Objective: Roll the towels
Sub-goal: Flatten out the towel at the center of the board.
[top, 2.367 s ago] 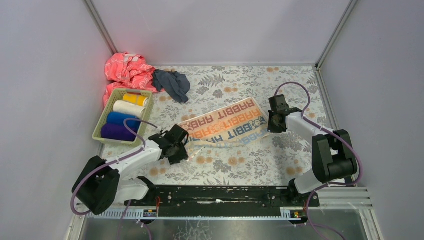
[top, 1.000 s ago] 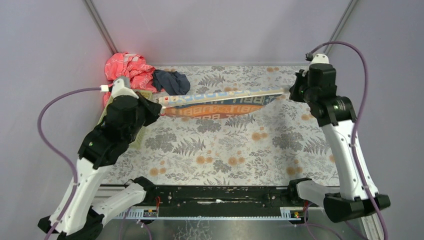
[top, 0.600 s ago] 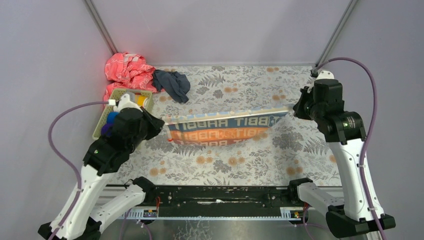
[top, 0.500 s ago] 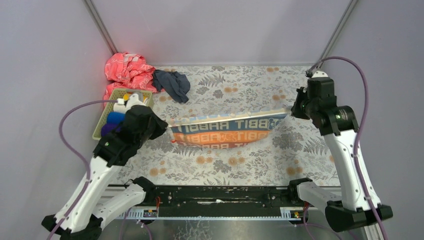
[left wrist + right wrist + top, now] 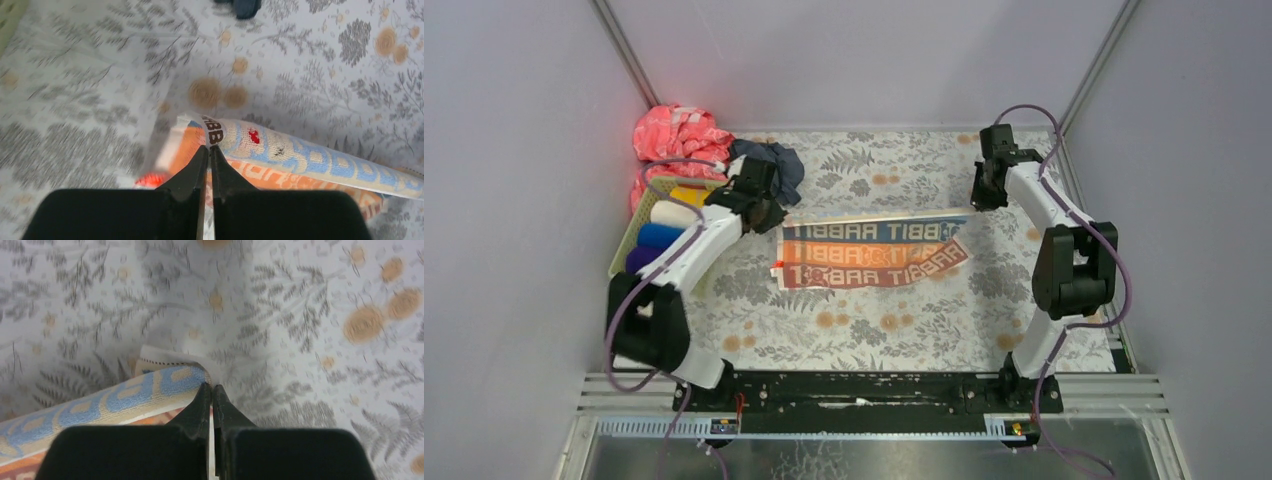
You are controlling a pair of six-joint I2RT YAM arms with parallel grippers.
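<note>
RABBIT towel point(image 5: 874, 250): cream, blue and orange print bands, spread lengthwise on the middle of the bench point(image 5: 904, 330). Its far corners are pinched by the left hand point(image 5: 209, 148) and the right hand point(image 5: 213, 386).

Dark grey-blue towel point(image 5: 786, 165): crumpled, far left.

In the basket point(image 5: 637, 208), side by side: yellow roll point(image 5: 688, 195), white roll point(image 5: 670, 215), blue roll point(image 5: 662, 237), purple roll point(image 5: 646, 260).

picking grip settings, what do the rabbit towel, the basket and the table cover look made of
The towel looks like terry cotton, matte and fuzzy: a nubby pile and a stitched hem show in the wrist views. The basket is probably moulded plastic, pale green with a thin, rigid-looking rim. The table cover is a flat printed sheet with no sheen. Whether it is cloth or vinyl I cannot tell.
</note>
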